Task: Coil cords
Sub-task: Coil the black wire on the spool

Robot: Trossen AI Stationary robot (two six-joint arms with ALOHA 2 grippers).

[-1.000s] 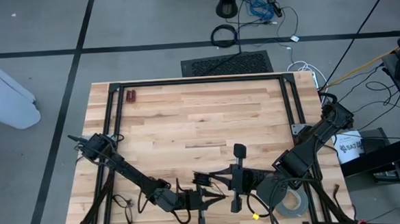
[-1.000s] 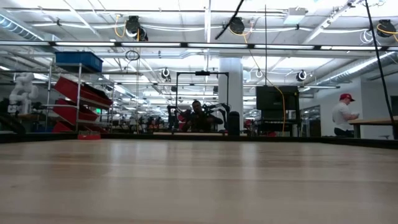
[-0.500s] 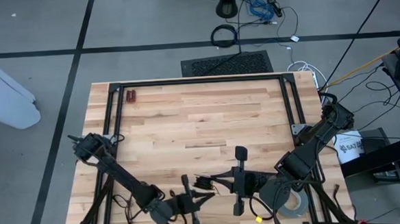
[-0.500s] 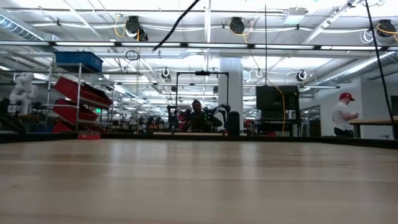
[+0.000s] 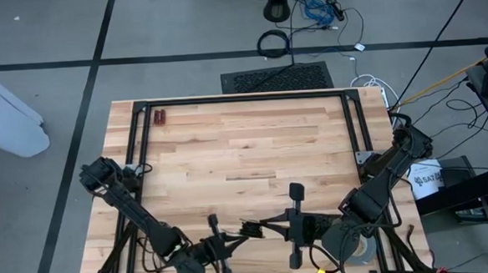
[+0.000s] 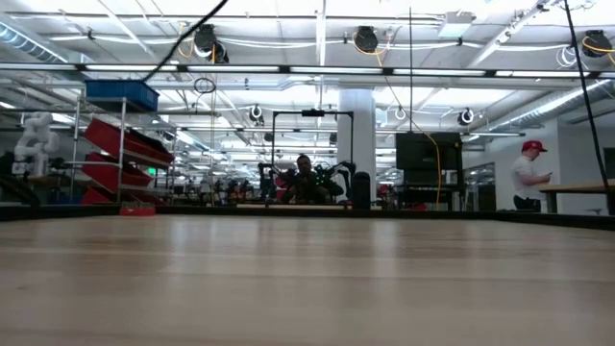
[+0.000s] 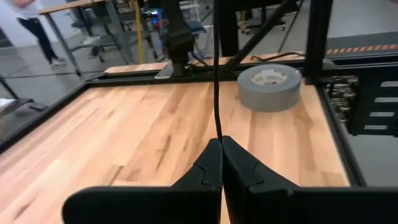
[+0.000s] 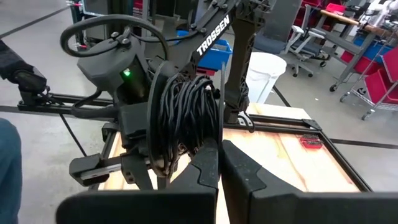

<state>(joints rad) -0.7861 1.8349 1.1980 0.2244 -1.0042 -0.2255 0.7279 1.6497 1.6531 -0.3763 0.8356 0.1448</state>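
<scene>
At the near edge of the table (image 5: 244,145), the thin black cord (image 8: 186,118) sits wound in a bundle between the two hands. The right hand (image 8: 219,163) is pinched shut just beside the bundle. The left hand (image 7: 221,163) is clamped on a single strand that runs up from it, towards the bundle. The right hand is nearer the bundle.

White lettering "TROSSEN" runs along the left arm (image 8: 214,37).
</scene>
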